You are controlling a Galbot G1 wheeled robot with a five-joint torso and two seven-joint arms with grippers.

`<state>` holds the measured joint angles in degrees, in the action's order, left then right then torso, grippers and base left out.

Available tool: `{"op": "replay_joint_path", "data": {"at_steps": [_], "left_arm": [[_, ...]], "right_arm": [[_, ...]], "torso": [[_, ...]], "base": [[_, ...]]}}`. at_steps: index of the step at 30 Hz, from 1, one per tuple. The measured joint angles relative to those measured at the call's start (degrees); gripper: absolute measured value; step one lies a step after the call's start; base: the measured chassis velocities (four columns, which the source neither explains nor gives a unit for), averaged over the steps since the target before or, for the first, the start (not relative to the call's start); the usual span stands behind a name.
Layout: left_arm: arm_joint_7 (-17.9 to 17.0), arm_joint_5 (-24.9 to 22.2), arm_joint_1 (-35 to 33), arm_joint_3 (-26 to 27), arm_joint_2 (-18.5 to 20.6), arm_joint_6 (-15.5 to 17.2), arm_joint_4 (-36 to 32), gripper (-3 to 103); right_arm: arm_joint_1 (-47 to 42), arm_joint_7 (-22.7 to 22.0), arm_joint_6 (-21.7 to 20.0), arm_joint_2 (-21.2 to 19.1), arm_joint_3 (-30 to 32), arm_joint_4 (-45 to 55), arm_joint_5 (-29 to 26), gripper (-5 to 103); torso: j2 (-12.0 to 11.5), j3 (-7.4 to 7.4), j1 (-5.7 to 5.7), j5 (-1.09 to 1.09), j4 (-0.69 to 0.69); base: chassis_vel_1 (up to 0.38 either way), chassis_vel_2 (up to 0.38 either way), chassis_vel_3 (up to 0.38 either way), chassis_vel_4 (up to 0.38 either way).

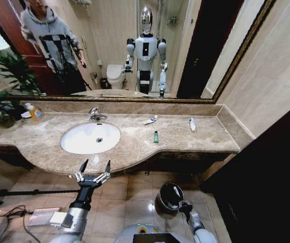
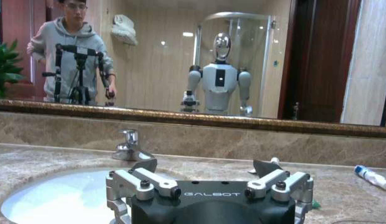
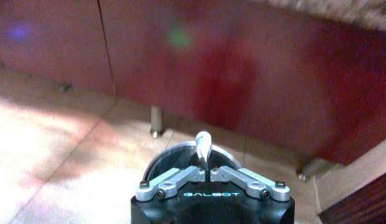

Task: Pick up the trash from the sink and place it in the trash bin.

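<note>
- Trash lies scattered on the beige marble table (image 1: 195,139) to the right of the white oval porcelain sink (image 1: 90,137) — the basin's bowl itself looks bare apart from its drain.
- Nearest the sink's right side, a tiny green tube lies close to the table's front edge.
- Behind it, toward the mirror, a white tube with a blue end (image 1: 150,120) lies flat at a slant.
- Farther right, well apart from the sink, a second white tube with a blue end (image 1: 192,124) lies near the back wall; the left wrist view catches it too, beyond the end effector.
- A chrome faucet (image 1: 96,115) sits at the sink's back rim, and an orange soap bottle (image 1: 35,112) stands at the table's far left beside a green potted plant (image 1: 3,93).
- The left end effector (image 1: 93,168) hovers in front of the table's edge, level with the sink, its dark-tipped fingers (image 1: 83,166) spread wide with nothing between them.
- The right end effector (image 1: 177,193) hangs low over the tiled floor, directly above the small round black trash bin (image 1: 166,200); its fingers are pressed together around a thin white stick (image 3: 203,145) that points down toward the bin's opening.
- The bin stands on the floor below the table's front — right of the sink.
</note>
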<state>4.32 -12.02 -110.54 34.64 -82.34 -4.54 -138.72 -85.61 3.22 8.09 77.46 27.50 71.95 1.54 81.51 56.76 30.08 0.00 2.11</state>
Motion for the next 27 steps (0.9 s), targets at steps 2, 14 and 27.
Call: {"op": "replay_joint_path", "data": {"at_steps": [2,14,27], "left_arm": [[0.0,0.0,0.0,0.0,0.0,0.0,0.0,100],[0.0,0.0,0.0,0.0,0.0,0.0,0.0,100],[0.0,0.0,0.0,0.0,0.0,0.0,0.0,100]], "right_arm": [[0.64,0.09,0.06,0.18,-0.08,-1.63,0.59,0],[6.47,0.5,1.61,1.95,-0.82,-16.34,2.75,0],[18.4,-0.45,3.26,5.02,0.39,-32.65,6.46,0]], "torso": [[0.0,0.0,0.0,0.0,0.0],[0.0,0.0,0.0,-0.01,0.0],[0.0,0.0,0.0,-0.01,0.0]], "base": [[0.0,0.0,0.0,0.0],[0.0,0.0,0.0,0.0],[0.0,0.0,0.0,0.0]]}}
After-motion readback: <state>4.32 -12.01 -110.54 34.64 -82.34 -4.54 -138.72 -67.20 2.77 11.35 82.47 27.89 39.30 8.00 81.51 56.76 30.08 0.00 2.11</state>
